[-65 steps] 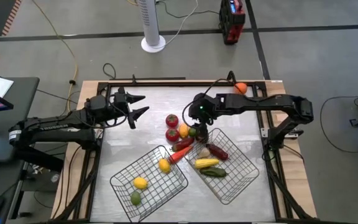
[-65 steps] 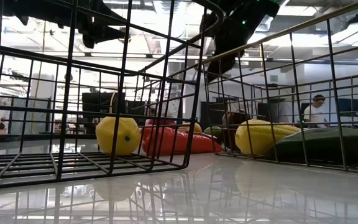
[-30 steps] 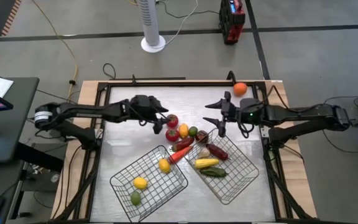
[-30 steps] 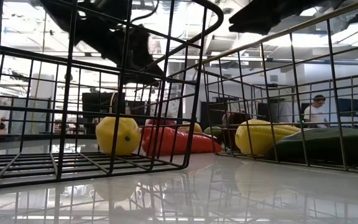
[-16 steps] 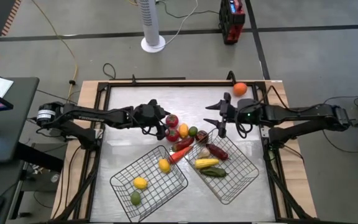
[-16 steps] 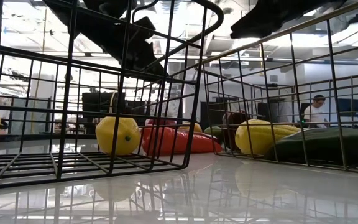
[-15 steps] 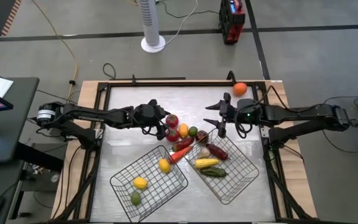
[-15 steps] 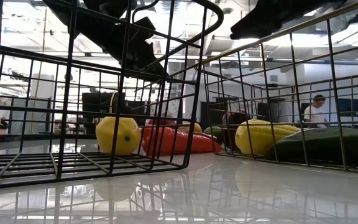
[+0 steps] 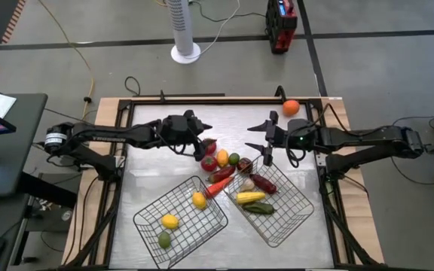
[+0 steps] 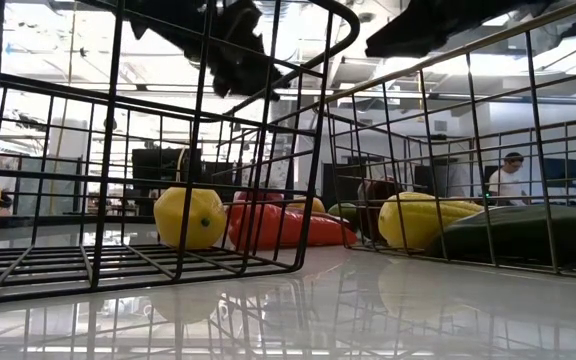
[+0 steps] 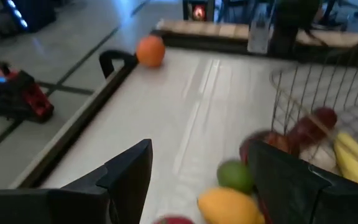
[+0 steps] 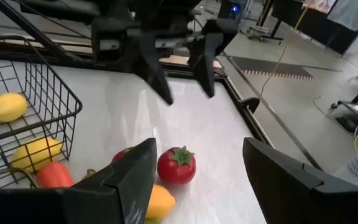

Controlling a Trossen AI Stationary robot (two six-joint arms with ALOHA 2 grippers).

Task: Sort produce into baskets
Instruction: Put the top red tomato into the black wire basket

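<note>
Two robot arms meet over a heap of toy produce: the left gripper hovers well above and short of the red tomato at the far edge of the pile, its fingers spread and empty, as the right wrist view shows, so it appears lined up to pick that piece next. The right gripper waits just beside the pile on the other side, jaws also parted and holding nothing, probably keeping clear of its partner's reach.

The unsorted pile lies between the two wire baskets' far ends: below the tomato a second red piece, a yellow-orange fruit and a green one touch one another. A long red-orange piece lies on the table beside the left basket, toward the pile. That basket holds rounder yellow and green pieces, while the right basket holds longer ones, suggesting a sort by kind. One orange sits well apart from the pile, at the table's far right corner.
</note>
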